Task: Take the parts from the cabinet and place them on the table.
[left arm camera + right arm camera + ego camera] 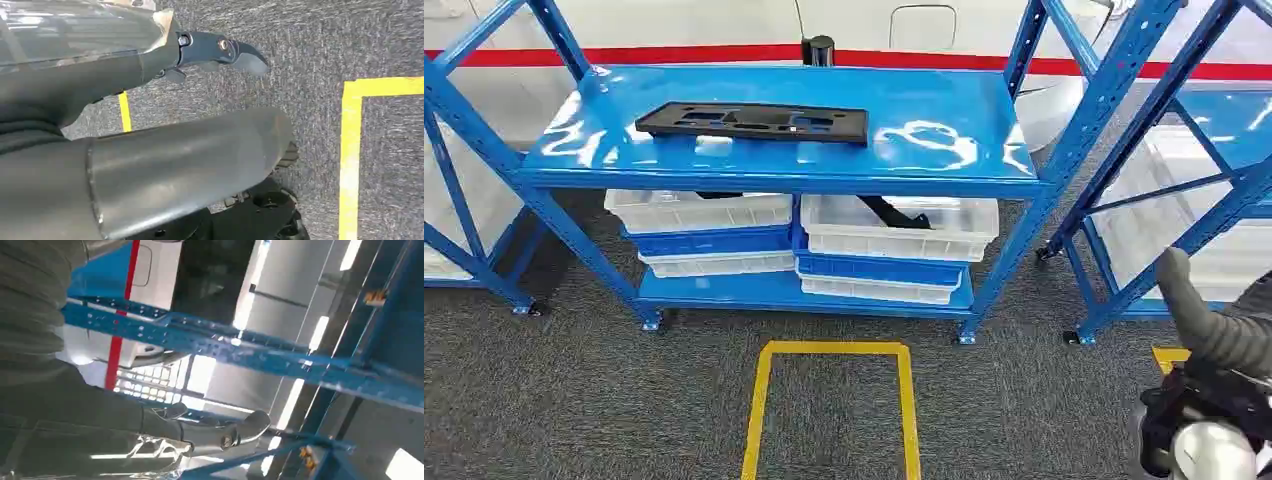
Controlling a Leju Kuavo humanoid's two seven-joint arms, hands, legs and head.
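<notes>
While the part (754, 122) lies flat on the rack's top shelf (924, 110), upper centre-left of the head view, nothing of the task looks done: no hand holds anything and no table shows in these views. Pick, carry and place all seem left.

Right hand (1214, 340) is raised at the lower right of the head view, well apart from the part, thumb up, holding nothing; in the right wrist view its fingers (245, 427) stretch out toward blue uprights with nothing between them. Left hand (165, 165) hangs over the carpet (310, 40) in the left wrist view, thumb thick across the frame, a dark finger (225, 50) extended, nothing gripped.

Below the top shelf sit stacked bins (714, 225) and (894, 235), the right one with a dark piece (894, 212) sticking out, maybe another part, cannot tell.

Room: top shelf is open from the front, bare blue surface right of the part, a small black cylinder (819, 48) at the back edge. Slanted posts (1064, 140) frame the right side; a second rack (1214, 160) stands close by the right hand, likely the tightest spot. Yellow floor outline (834, 400) marks the carpet before the rack, lower centre.
</notes>
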